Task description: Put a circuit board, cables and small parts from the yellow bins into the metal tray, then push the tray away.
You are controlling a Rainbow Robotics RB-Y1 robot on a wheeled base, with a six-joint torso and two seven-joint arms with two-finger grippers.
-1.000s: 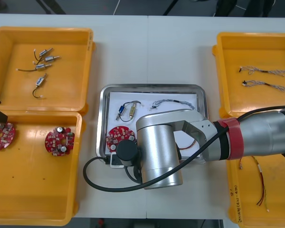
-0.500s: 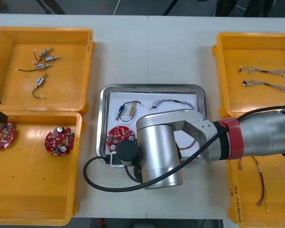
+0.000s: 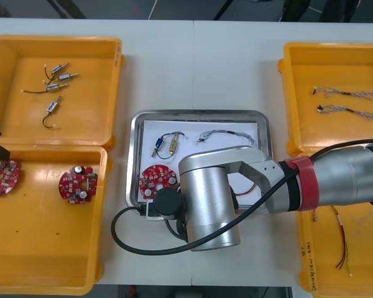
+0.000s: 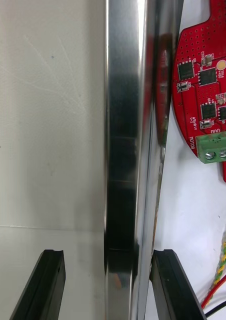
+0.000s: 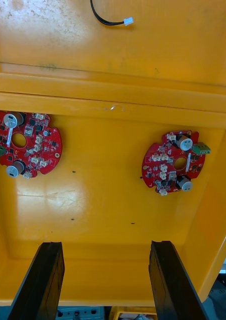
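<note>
Metal tray (image 3: 199,113) looks loaded, rim sitting between right gripper's (image 4: 108,255) spread fingers. Left gripper (image 5: 105,245) spread too, just the push left.

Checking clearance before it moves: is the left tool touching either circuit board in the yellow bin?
Apart. In the left wrist view, bare yellow bin floor separates the open left tool from both circuit boards.

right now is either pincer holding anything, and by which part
Nothing is held. The right pincer is open, astride the rim of the metal tray; the left pincer hangs open over a yellow bin.
</note>
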